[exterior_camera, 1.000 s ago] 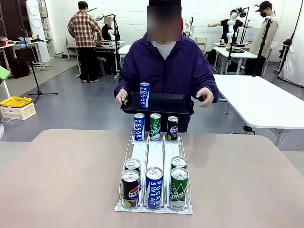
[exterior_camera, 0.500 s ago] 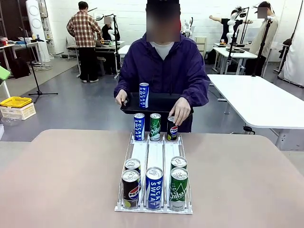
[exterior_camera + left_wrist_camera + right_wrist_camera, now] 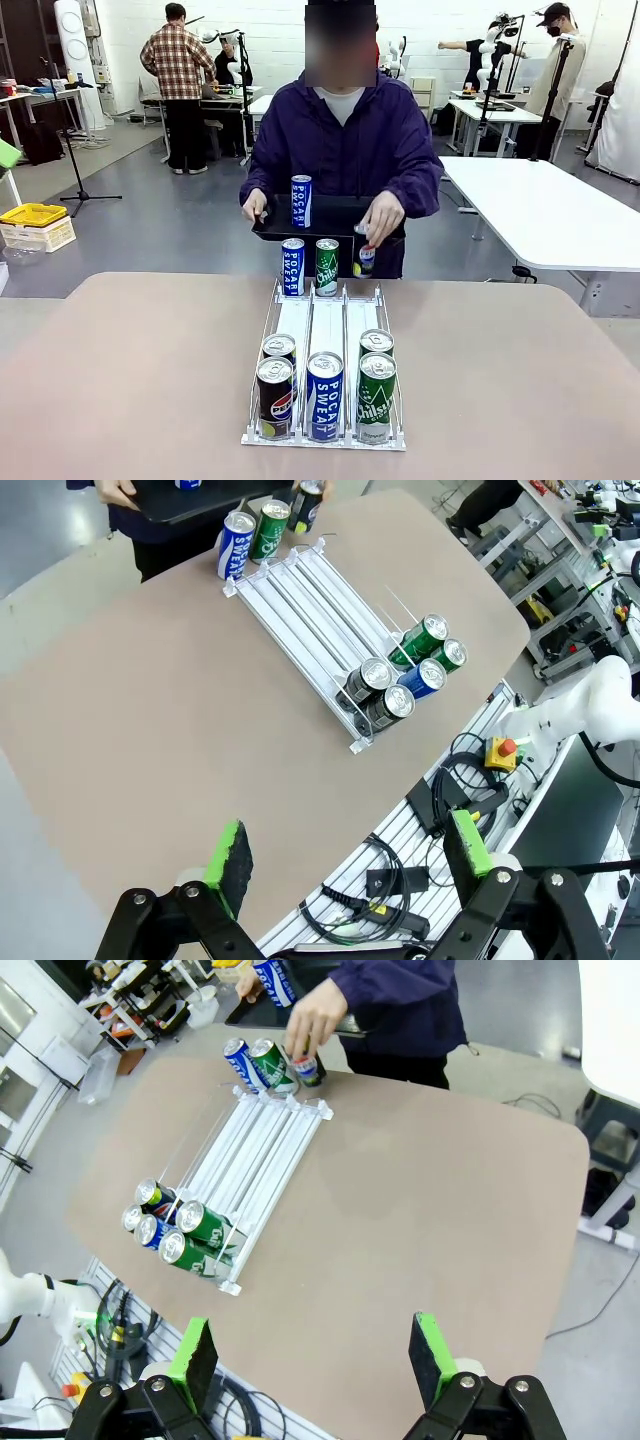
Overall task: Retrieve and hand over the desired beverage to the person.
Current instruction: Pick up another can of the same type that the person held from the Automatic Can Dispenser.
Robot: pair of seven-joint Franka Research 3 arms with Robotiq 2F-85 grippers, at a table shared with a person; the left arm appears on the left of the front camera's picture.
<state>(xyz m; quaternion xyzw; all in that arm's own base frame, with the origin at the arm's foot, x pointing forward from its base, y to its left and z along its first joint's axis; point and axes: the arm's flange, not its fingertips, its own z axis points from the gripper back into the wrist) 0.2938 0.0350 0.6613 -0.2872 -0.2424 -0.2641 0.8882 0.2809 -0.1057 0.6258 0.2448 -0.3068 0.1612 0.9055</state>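
**1. Object.** The beverages are slim metal cans standing upright in a three-lane wire rack (image 3: 327,318) on the table (image 3: 130,380). At my end the front row reads Pepsi can (image 3: 275,398), Pocari Sweat can (image 3: 325,395), green can (image 3: 376,398). A further can stands behind each outer one. At the far end a blue can (image 3: 292,267) and a second green one (image 3: 327,267) stand in their lanes. There the person (image 3: 345,140) has one hand (image 3: 382,215) on a small Pepsi (image 3: 365,258), lifted just off the right lane. Their other hand carries a black tray (image 3: 335,215) bearing one blue can (image 3: 301,201). Which drink is wanted I cannot tell for certain.

**2. Handling.** I judge a full can moderately heavy, stiff along its axis, thin-walled and smooth (possibly slick if chilled). Take hold at mid-height across the diameter, pads flat on the wall, firm without denting, and keep it upright. Neighbouring cans stand close together, so the front row is the easiest to reach.

**3. Pose.** My left gripper (image 3: 349,848) and right gripper (image 3: 312,1356) both hang high over my side of the table, well apart from the rack. Their fingers are spread wide with nothing between them.
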